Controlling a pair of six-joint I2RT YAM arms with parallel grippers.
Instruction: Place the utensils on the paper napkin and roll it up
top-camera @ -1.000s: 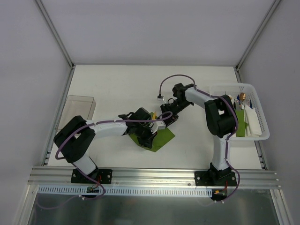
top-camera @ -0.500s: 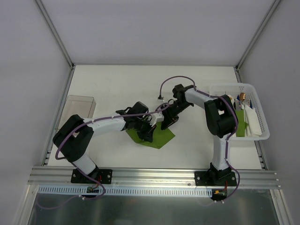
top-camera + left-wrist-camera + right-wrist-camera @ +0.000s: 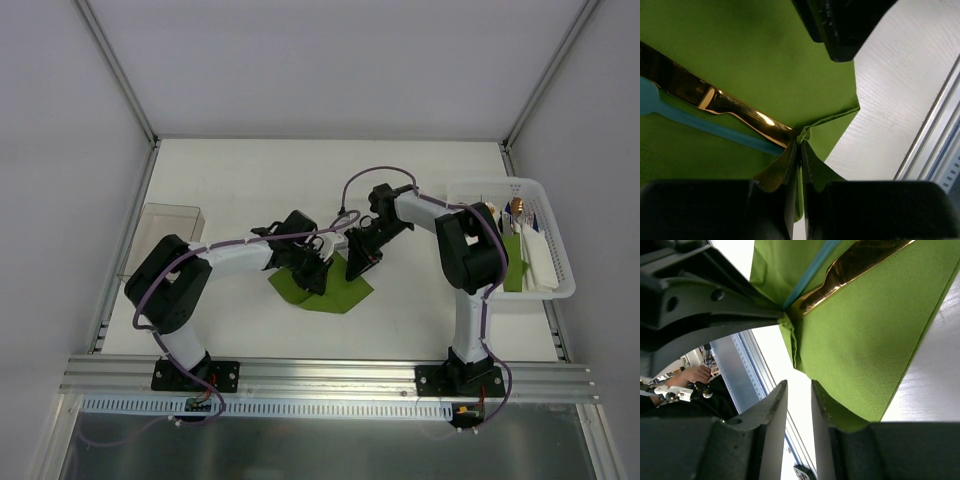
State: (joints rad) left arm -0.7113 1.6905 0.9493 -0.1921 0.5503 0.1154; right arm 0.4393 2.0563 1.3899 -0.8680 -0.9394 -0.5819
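The olive-green paper napkin (image 3: 330, 288) lies on the table between both arms, its left part lifted. My left gripper (image 3: 312, 268) is shut on a bunched corner fold of the napkin (image 3: 820, 120), which is pinched between its fingertips (image 3: 790, 165). Two utensils rest on the sheet: one with a shiny brown-orange handle (image 3: 715, 97) and a slim blue one (image 3: 685, 116). My right gripper (image 3: 358, 258) hangs just right of the fold, its jaws a narrow gap apart with nothing between them (image 3: 799, 392). The napkin (image 3: 865, 335) drapes past the outside of its right finger.
A white basket (image 3: 560, 255) at the right edge holds white paper sheets, a green napkin and more cutlery (image 3: 517, 208). A clear plastic box (image 3: 165, 232) stands at the left edge. The metal rail (image 3: 320, 375) runs along the near edge.
My left gripper has moved back, pulling the napkin's left corner with it. The right gripper's jaws have narrowed and it has shifted slightly towards the napkin.
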